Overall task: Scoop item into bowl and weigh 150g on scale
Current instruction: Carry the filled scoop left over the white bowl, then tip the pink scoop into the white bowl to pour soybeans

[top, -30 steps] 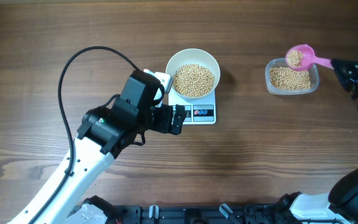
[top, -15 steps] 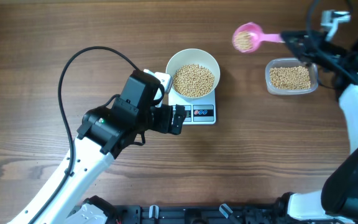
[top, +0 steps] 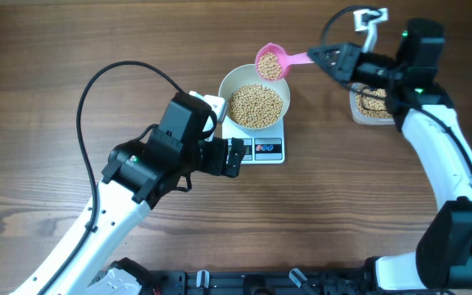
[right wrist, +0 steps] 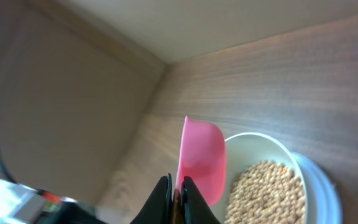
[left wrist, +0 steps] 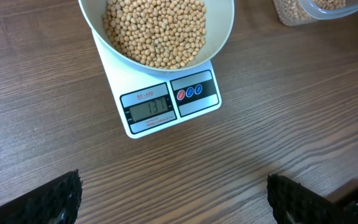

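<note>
Left end effector: jaws spread fully wide, nothing held, poised above the counter at 7 o'clock of the bowl, just beside the front-left corner of the scale.

Scale: flat on the counter; in the left wrist view the display reads 131.

Bowl: white, seated on the scale platform and overhanging it toward 12 o'clock. Beans fill its lower part in a loose heap.

Pink scoop: over the bowl's rim at 1 o'clock, carrying some beans, handle running toward 3 o'clock.

Right end effector: jaws closed tight on the scoop handle.

Clear tub: on the counter at 3 o'clock of the bowl, well apart from it, partly hidden under the right arm, with beans inside.
</note>
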You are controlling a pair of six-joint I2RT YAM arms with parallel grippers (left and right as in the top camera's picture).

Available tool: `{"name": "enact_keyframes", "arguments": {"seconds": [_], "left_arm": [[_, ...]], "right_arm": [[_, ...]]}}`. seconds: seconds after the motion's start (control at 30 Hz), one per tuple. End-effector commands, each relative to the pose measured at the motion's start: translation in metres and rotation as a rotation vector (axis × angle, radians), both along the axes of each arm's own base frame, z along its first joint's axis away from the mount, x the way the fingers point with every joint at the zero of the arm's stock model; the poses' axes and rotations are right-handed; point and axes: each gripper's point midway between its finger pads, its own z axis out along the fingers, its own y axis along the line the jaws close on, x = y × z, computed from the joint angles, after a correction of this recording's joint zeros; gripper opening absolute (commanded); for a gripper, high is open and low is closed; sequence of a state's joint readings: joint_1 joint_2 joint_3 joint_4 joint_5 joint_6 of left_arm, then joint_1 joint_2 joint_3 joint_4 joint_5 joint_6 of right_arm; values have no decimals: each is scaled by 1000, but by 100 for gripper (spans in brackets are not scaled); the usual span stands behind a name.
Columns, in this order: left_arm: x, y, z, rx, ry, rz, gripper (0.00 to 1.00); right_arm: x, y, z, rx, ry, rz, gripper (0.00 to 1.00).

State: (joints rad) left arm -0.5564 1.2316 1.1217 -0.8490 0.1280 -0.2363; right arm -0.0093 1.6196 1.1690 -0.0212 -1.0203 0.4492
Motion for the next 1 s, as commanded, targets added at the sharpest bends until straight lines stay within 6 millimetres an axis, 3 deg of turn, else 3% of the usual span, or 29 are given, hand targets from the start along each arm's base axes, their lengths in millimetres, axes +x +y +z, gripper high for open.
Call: {"name": "enact_keyframes", "arguments": {"seconds": [0.0, 0.23, 0.63, 0.97], "left_arm": [[0, 0, -1, 16, -10, -16, 100], [0, 0, -1, 16, -10, -16, 100], [0, 0, -1, 16, -10, -16, 100], [0, 0, -1, 16, -10, -16, 100]], "right_arm": [[8, 10, -15, -188, -188, 11, 4], [6, 27, -45, -431, -284, 39, 4], [-4, 60, -47, -503, -375, 112, 4], [-5, 68, -67, -770, -518, 163, 4]]}}
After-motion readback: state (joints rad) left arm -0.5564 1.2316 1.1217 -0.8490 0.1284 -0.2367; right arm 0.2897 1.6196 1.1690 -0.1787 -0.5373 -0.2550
